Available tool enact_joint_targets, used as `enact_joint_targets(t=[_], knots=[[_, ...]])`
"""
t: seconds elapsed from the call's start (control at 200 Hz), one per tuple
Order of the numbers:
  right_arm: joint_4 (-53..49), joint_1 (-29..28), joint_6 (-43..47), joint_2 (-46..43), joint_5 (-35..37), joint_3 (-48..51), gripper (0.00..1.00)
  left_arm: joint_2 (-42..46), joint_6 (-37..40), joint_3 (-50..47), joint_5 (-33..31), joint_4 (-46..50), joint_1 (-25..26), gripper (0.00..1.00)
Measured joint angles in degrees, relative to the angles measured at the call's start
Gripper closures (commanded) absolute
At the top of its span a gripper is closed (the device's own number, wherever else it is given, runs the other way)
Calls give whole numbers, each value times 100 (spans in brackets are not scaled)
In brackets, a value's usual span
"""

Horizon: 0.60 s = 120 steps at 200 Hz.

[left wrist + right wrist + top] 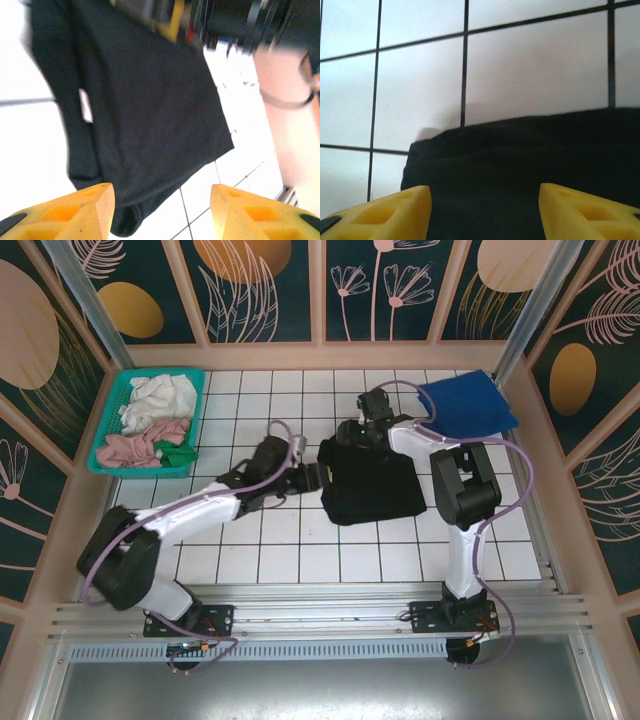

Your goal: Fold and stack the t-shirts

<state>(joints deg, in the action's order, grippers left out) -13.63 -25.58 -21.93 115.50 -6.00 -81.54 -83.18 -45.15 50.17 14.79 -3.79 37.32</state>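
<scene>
the black t-shirt point(375, 490) is seen lying folded on the middle of the table point(250, 560). the blue t-shirt point(468, 405) lies folded at the far right corner, well apart from it. the left gripper point(161, 190) is held at the black shirt's left edge with its fingers partly open, and nothing is clamped. the right gripper point(485, 189) is set over the shirt's far left corner, likewise partly open, with cloth lying under it but not pinched.

stacking is judged not yet done. if only the top layer is caught when the fingers are closed, the fold could be pulled open as the shirt is lifted. if the two sides are raised unevenly, the soft cloth may sag or slide out. because both grippers are crowded at one side, a collision between them is possible. a dragged shirt could also be rumpled against the tiles.

counted: two t-shirts, one black and one blue; two grippers; one teal basket point(130, 471) at the far left, in which white, pink and green cloth can be told apart.
</scene>
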Motion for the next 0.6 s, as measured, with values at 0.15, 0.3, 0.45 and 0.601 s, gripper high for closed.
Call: enact_joint_targets(t=[0.15,0.3,0.45,0.601], knots=[[-393,-544,-120,-586,682,577,37,667,101,-398,-404,284,-662,43],[-693,-1222,-424,-763,1174,785,32,660,188,-699,-577,619,-955,43],[-1106,-1709,-680,-264,1659,496,22,599,264,-750,-636,752,-1060,43],[-1740,-1899,-866,391,2317,-203,22,603,356,-807,-739,752,-1078,42]])
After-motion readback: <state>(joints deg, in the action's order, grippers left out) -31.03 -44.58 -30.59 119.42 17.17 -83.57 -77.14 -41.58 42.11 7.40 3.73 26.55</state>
